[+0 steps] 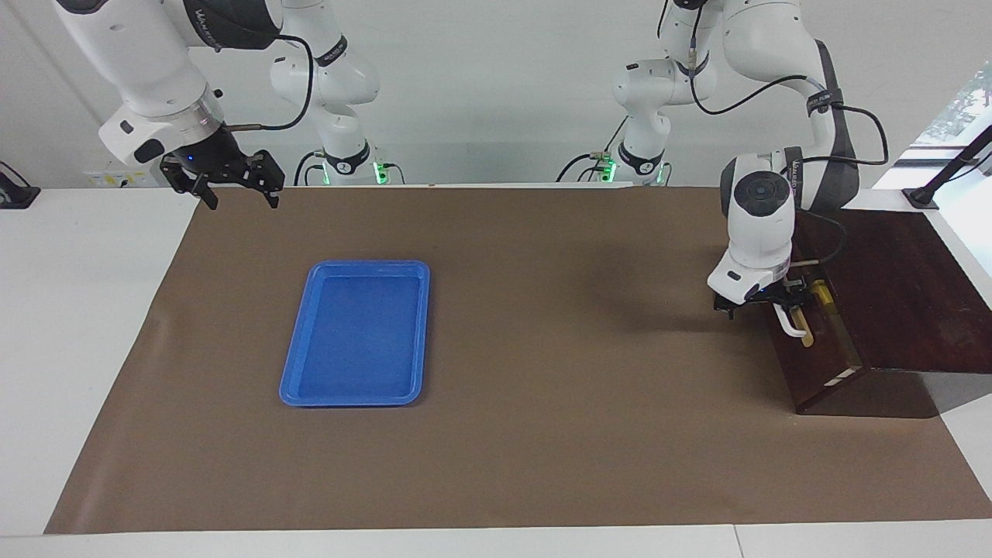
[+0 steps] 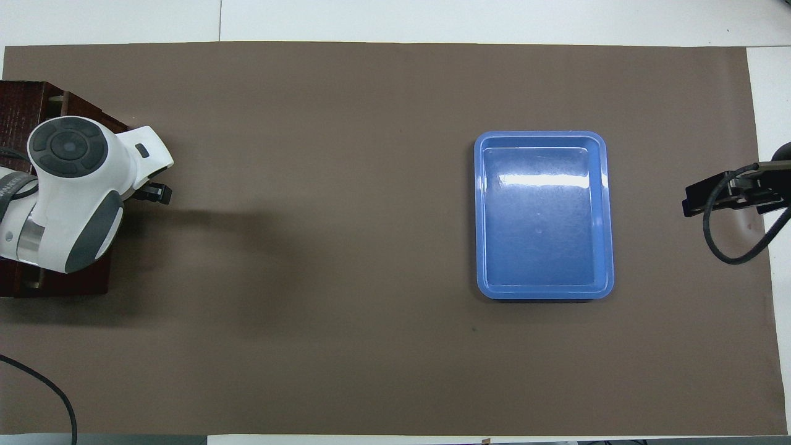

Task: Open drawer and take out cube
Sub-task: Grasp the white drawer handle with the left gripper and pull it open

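Surface [image 1: 542,465]: brown mat on white top, white wall at the robots' end.
Facing view, left pincer [image 1: 779,304]: at the white bar handle [image 1: 792,324] of the drawer [image 1: 814,353]; grip state cannot be told.
Handle axis: runs nearer-to-farther from robots.
Drawer: barely open, interior hidden.
Cube: not seen.
Right pincer [image 1: 236,190]: waiting, spread open, raised over mat's edge.
Overhead view, blue tray [image 2: 544,216]: empty, toward right arm's end.
Wooden box [image 2: 25,105]: mostly hidden under left arm.
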